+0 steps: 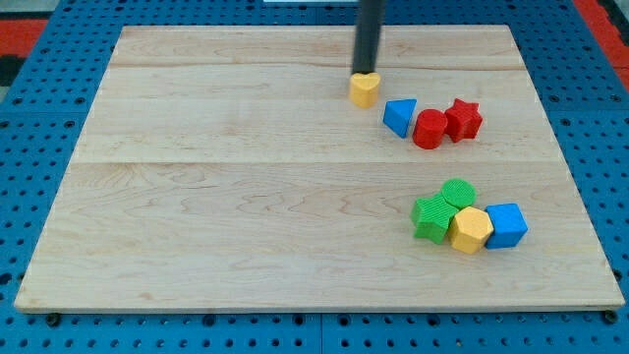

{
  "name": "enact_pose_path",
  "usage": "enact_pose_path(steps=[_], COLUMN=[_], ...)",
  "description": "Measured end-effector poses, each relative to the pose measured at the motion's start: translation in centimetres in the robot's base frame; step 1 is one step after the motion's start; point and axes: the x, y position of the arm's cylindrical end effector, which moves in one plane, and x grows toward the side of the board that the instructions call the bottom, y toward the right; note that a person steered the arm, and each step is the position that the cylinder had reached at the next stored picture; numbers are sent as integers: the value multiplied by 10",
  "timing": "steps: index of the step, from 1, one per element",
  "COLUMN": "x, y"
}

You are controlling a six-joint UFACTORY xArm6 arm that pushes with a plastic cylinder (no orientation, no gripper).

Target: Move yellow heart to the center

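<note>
The yellow heart (pixel 365 89) lies on the wooden board (pixel 246 197) in the upper middle, a little right of centre. My tip (pixel 367 73) is the lower end of the dark rod coming down from the view's top; it stands just behind the heart's upper edge, touching or nearly touching it.
Right of the heart sit a blue triangle (pixel 399 116), a red cylinder (pixel 428 129) and a red star (pixel 463 119) in a row. At lower right cluster a green cylinder (pixel 457 193), a green star (pixel 430 217), a yellow hexagon (pixel 471 229) and a blue cube (pixel 505 225).
</note>
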Motion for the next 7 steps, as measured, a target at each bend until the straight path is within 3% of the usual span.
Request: enact_pose_path(steps=[1,3,4,5,7], x=[17,-39,-24,34,71], y=[-22,-11,30,40,9])
